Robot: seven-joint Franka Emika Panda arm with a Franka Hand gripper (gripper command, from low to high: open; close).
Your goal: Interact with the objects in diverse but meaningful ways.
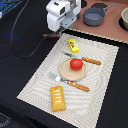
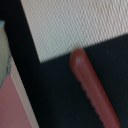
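The sausage (image 2: 93, 90), lying on the dark desk (image 1: 20, 55) just off the far edge of the woven placemat (image 1: 45, 70), is judged to be the target beneath the hovering pincer (image 1: 56, 31), whose jaws are wide open; a centred descent is called for next.

No readable text, labels, brands, numbers or signs anywhere in either view. Coloured marks on top of the small yellow block (image 1: 73, 45) (too blurred to read as letters). Nothing printed on the placemat (image 1: 40, 75), the plate (image 1: 64, 72) or the ridged pastry (image 1: 58, 97).
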